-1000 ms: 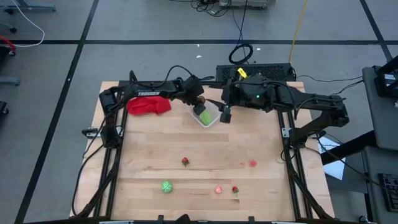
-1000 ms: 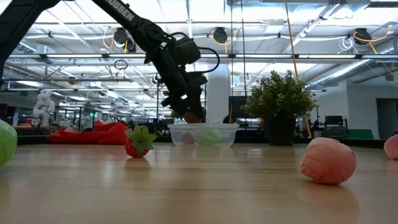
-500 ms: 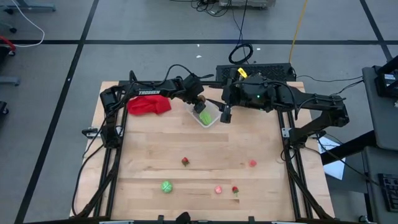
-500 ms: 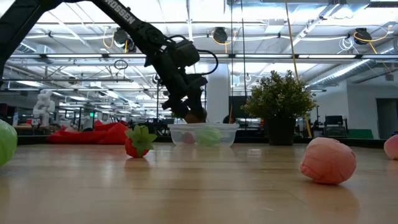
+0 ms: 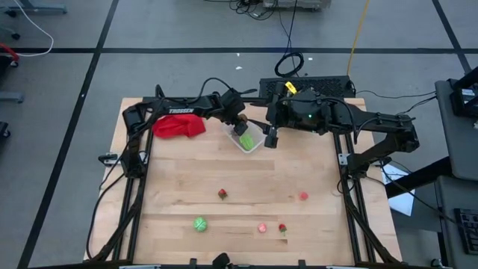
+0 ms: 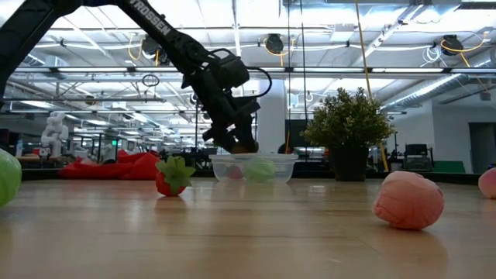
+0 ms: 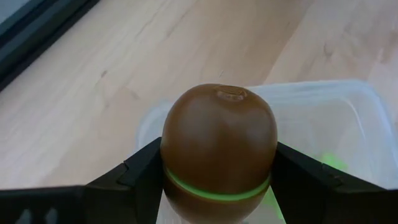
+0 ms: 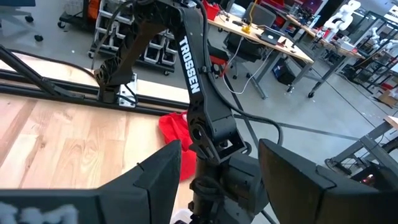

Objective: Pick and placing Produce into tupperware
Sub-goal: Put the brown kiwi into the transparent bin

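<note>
A crumpled red cloth (image 5: 179, 126) lies at the far left of the wooden table (image 5: 179, 187). A bushy green potted plant (image 6: 349, 128) stands at the table's far edge. Beyond it, black cables (image 5: 290, 63) coil on the grey floor.

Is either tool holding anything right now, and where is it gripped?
The left tool holds a brown kiwi by its lower sides, over the tupperware. The right tool is open and holds nothing.
</note>
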